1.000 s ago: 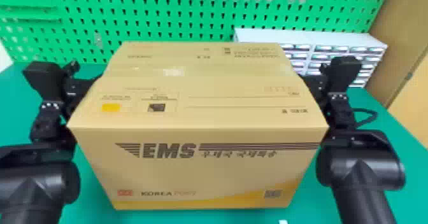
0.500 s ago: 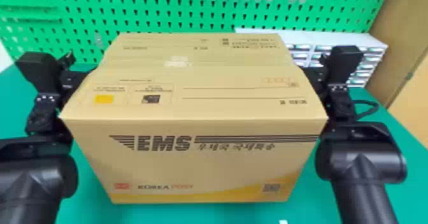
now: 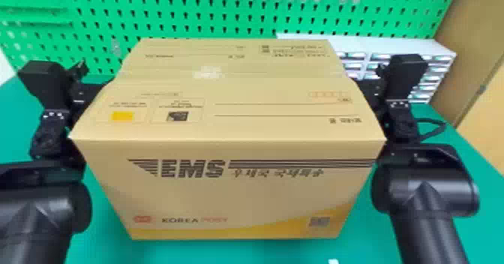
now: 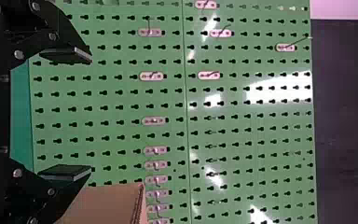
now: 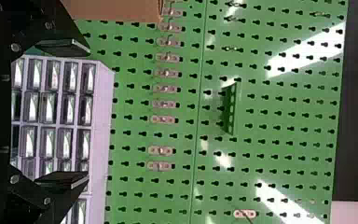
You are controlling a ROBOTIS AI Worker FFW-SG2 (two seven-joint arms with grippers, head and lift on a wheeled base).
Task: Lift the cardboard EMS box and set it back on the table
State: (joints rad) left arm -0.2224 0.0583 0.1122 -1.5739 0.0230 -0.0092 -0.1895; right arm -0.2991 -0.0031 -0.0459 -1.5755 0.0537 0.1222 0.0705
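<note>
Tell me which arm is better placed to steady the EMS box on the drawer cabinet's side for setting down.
Right, probably: the right arm is beside the EMS box on the drawer cabinet side; the left arm is at the opposite side.

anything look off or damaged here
Nothing looks spilled or damaged; the cardboard box seems whole, its top closed. One oddity: the box is between the two arms, yet the left gripper and right gripper are both open, with nothing between their fingers.
</note>
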